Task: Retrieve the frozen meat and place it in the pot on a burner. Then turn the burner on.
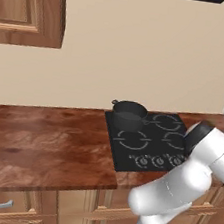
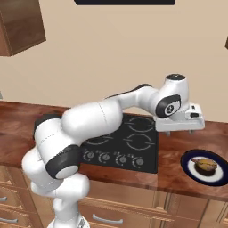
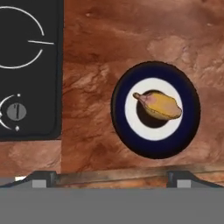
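So the white arm is hanging its two-finger gripper (image 3: 111, 177) over the reddish wood-grain counter (image 1: 44, 140), just to the right of the black glass cooktop (image 2: 133, 147), and the fingers are spread wide with nothing between them. Not gripping anything yet.

The frozen meat (image 3: 158, 105), a little orange-brown lump with a pinkish tapered end, is sitting on a round plate with a dark blue rim and white centre (image 3: 127, 140). From the right base view the same plate is lying near the counter's front edge, below and a bit to the right of the hand, well apart from the stove. The squat dark grey pot with small side handles (image 1: 129, 114) is waiting on the back left burner, so the meat is going to have to travel right across the cooktop.

My guess on handling: it's frozen, so probably stiff and not squishy, light for its size, and likely a bit slick. The shape is rounded and uneven, so pinching the pointy end looks like asking for it to pop out. I'd be going for the fat middle, fingers closing across the short width, coming straight down. The plate rim is shallow, so the tips should be reaching the lump without fighting it, though nudging the plate seems possible.
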You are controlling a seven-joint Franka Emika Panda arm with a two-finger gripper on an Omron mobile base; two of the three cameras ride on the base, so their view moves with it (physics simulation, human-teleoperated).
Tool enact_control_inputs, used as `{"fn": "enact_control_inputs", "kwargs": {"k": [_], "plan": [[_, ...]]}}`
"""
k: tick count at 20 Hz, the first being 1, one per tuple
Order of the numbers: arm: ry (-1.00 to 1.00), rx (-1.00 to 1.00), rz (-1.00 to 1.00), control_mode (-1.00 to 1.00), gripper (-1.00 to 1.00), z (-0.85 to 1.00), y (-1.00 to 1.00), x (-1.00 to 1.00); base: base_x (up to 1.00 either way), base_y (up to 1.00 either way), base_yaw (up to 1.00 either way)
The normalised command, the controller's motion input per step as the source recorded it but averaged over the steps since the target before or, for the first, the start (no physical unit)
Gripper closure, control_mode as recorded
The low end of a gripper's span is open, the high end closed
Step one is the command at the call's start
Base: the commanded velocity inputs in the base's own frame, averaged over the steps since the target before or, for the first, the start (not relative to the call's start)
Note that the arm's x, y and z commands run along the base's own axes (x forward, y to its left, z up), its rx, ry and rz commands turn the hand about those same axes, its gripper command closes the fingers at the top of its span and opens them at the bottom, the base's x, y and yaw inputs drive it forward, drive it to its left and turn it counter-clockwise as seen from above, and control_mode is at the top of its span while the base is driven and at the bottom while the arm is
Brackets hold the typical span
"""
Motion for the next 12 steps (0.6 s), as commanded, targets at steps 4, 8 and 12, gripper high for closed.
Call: {"fn": "enact_control_inputs", "kwargs": {"k": [4, 8, 12], "plan": [[0.12, -0.01, 0.25, -1.00, -1.00, -0.24, -0.41, 0.04, 0.00, 0.00, 0.00], [0.00, 0.00, 0.12, -1.00, -1.00, -0.05, -0.63, 0.07, 0.00, 0.00, 0.00], [-0.02, -0.08, 0.17, -1.00, -1.00, -0.41, -0.69, 0.24, 0.00, 0.00, 0.00]]}}
